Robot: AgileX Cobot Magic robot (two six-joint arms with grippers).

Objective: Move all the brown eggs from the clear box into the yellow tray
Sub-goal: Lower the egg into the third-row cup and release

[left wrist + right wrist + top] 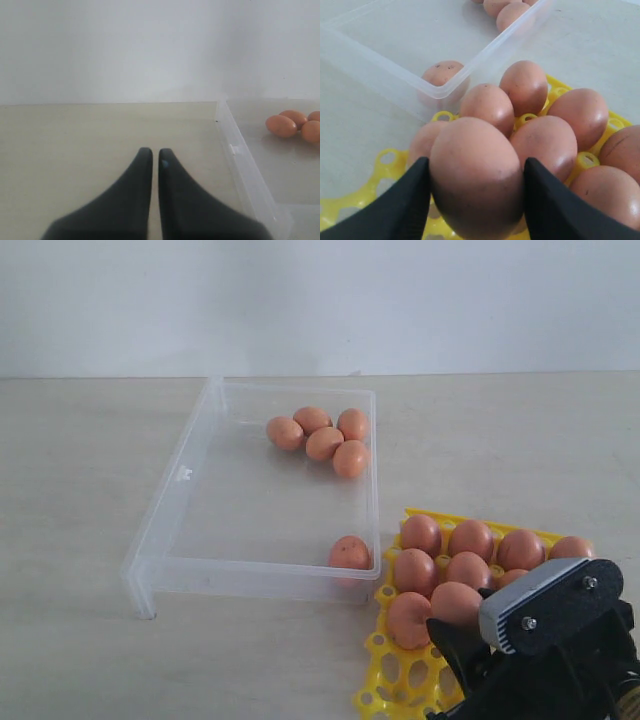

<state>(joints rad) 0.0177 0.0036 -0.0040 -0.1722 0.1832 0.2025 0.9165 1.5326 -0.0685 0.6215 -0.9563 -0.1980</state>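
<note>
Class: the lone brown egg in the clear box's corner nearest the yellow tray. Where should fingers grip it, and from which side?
Grip the lone egg from above, across its middle. It lies in a corner of the clear box, close to two walls, so sideways approaches look blocked; its top is free.

Right gripper — black blocky housing, grey angled plate on top with two small silver screws. Right fingers matte black, smooth inner faces. Left gripper — left fingers smooth black, broad bases curving to narrow rounded tips, tiny pale speck near one tip
</note>
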